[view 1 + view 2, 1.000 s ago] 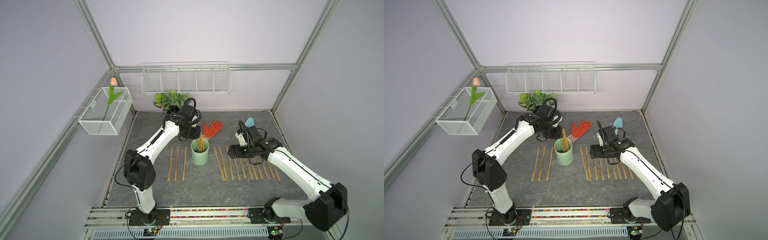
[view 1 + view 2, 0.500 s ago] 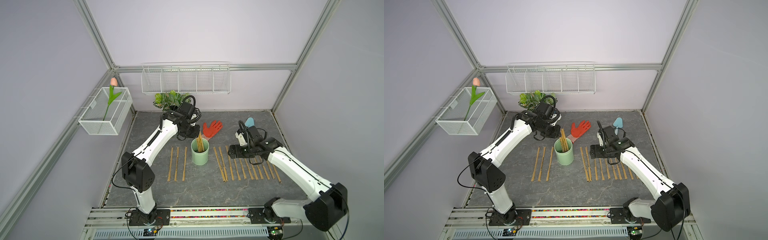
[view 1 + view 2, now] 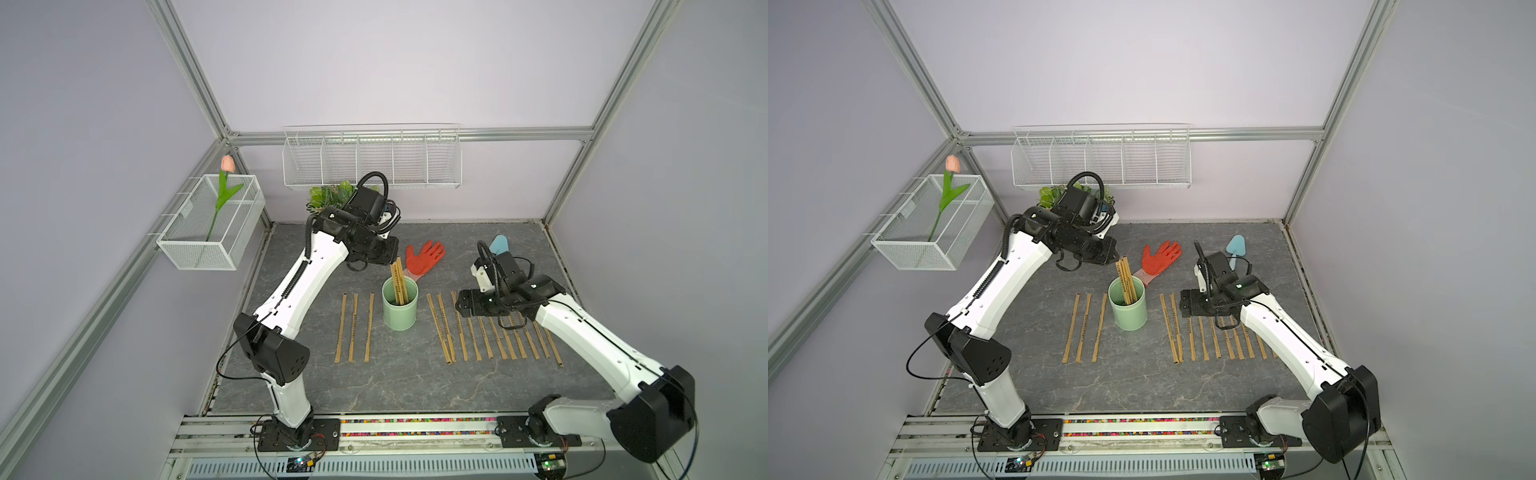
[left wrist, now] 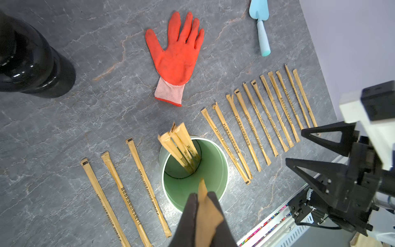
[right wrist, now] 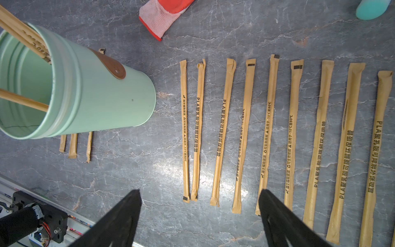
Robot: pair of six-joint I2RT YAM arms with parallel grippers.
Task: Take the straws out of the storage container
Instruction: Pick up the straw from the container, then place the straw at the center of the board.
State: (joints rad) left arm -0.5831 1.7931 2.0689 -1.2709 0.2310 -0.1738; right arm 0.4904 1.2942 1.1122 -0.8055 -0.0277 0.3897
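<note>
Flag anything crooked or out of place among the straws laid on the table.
In the row beside the storage container on the right arm's side, the two straws closest to it lean into a narrow V, meeting at the ends nearer the arm bases; the other straws lie apart, roughly parallel. Nothing looks spilled.

You see the storage container [image 3: 399, 320] from high and far back in both top views, facing down. Left wrist camera: close above its mouth. Right wrist: close beside it. All share container and laid-out straws [image 5: 222, 132].
</note>
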